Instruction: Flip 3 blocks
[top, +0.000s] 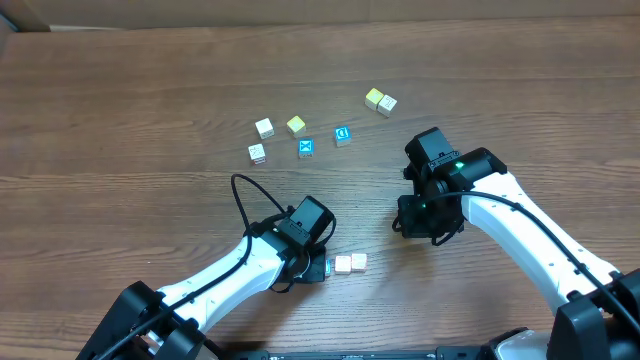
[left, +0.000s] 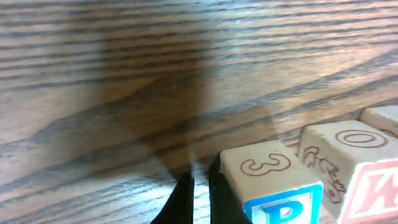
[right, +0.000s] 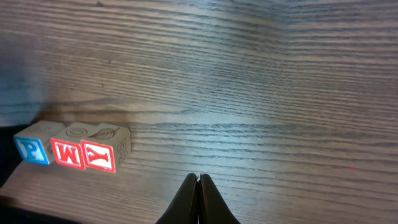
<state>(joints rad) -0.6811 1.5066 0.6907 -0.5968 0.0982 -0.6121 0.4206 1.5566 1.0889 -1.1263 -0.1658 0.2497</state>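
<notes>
Three small wooden letter blocks stand side by side in a row at the near middle of the table. The right wrist view shows them as a blue P block (right: 31, 149), a red M block (right: 67, 153) and a red Y block (right: 99, 156). My left gripper (left: 199, 179) is shut with nothing between its fingers, and its right finger (left: 222, 200) rests against the left side of the P block (left: 273, 186). From overhead, the left gripper (top: 318, 268) sits just left of the row (top: 350, 263). My right gripper (right: 198, 180) is shut and empty, well to the right of the row.
Further back lie other cubes: a white one (top: 264, 127), a yellow one (top: 296, 124), a white one with red print (top: 257, 153), a blue X cube (top: 306, 147), a blue cube (top: 342, 135), and a yellow and cream pair (top: 380, 100). The right arm (top: 440, 190) stands right of the row.
</notes>
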